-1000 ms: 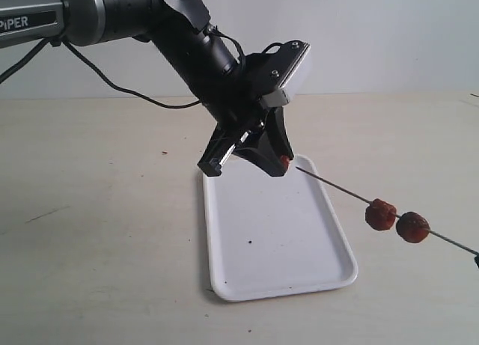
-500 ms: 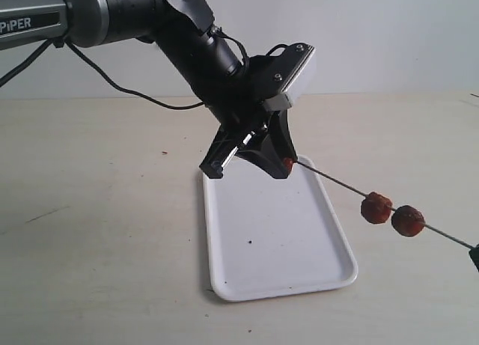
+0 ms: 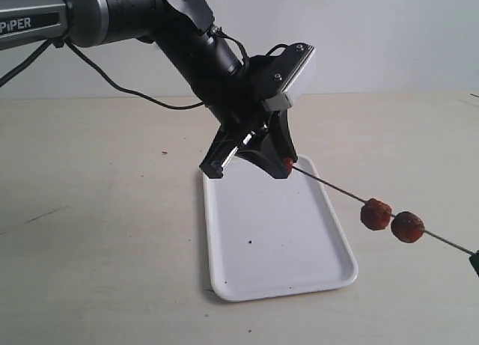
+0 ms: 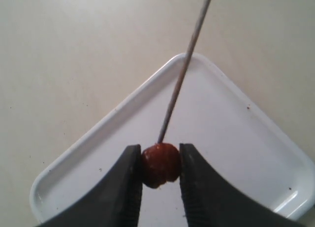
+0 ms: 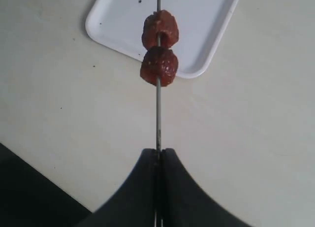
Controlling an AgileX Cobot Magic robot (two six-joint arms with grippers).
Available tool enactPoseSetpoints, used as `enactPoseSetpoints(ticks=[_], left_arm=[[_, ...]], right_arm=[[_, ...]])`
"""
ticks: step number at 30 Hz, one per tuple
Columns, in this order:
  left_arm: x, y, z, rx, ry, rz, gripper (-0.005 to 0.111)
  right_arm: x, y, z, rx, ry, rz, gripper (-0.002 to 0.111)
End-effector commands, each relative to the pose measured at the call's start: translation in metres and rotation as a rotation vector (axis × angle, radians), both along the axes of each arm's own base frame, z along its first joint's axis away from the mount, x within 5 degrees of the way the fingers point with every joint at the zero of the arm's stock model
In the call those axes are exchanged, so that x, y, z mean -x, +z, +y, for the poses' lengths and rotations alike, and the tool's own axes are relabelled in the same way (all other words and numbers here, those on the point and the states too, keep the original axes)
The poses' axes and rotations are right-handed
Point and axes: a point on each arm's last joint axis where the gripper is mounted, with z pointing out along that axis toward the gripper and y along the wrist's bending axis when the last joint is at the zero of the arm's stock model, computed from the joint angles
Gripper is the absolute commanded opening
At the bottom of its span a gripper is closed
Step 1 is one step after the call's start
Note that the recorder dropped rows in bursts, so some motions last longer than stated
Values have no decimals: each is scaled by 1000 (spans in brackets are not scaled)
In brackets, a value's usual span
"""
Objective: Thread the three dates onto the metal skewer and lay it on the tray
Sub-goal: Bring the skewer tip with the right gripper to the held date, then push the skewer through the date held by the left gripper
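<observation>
Two dates (image 3: pixel 376 214) are riding the skewer (image 3: pixel 337 186), one to go.
Left gripper (image 4: pixel 160 153) is clenching the third date (image 4: pixel 160 166) over the tray (image 4: pixel 236 133), steadying it for the tip; right gripper (image 5: pixel 158 155) is pinching the skewer's end.

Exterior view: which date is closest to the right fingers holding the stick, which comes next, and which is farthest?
1. The outer date, lowest on the skewer, next to the right fingers at the view's right edge.
2. The middle date, just beside it, farther up the skewer.
3. The third date, pinched in the left fingers at the skewer's tip, above the tray.
</observation>
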Motion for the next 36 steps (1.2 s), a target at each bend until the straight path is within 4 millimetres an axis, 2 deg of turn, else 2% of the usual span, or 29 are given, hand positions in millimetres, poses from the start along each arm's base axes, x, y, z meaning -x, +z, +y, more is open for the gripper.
enactPoseSetpoints(ticks=[1, 7, 20, 31, 36], left_arm=[[3, 7, -1, 28, -5, 8, 27], [3, 8, -2, 32, -9, 6, 27], [4, 9, -3, 60, -20, 11, 27], [6, 12, -6, 106, -35, 20, 27], [7, 14, -8, 128, -22, 42, 27]], right_arm=[[-4, 2, 3, -26, 6, -26, 0], [-12, -2, 5, -13, 24, -9, 0], [-56, -17, 18, -44, 25, -55, 0], [-71, -15, 22, -82, -3, -157, 0], [-74, -19, 23, -78, -4, -143, 0]])
